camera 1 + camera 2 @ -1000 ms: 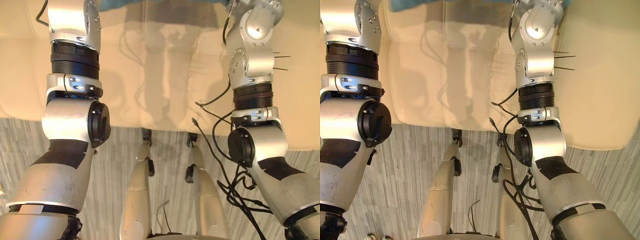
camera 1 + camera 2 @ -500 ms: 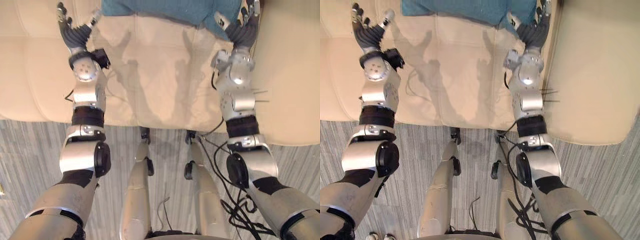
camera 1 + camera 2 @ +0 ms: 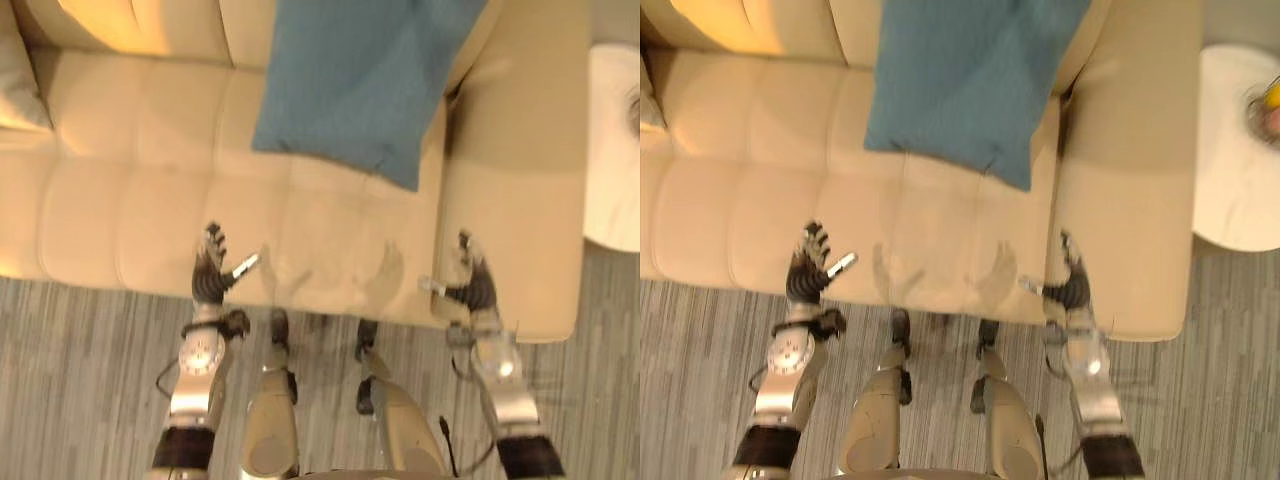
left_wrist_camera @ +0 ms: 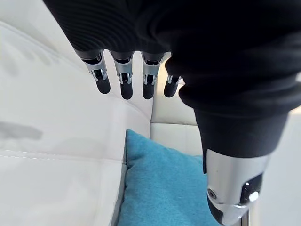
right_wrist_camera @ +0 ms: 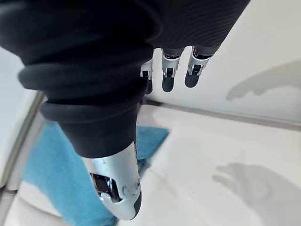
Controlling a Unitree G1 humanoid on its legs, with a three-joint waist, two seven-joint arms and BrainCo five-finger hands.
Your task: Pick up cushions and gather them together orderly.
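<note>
Before the cushion (image 3: 360,85), left hand (image 3: 210,277) and right hand (image 3: 474,285) hover, seemingly spread.

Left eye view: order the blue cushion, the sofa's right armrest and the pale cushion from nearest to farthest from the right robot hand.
1. The sofa's right armrest, just beside the right robot hand.
2. The blue cushion, farther back on the seat.
3. The pale cushion, at the sofa's far left end.
</note>
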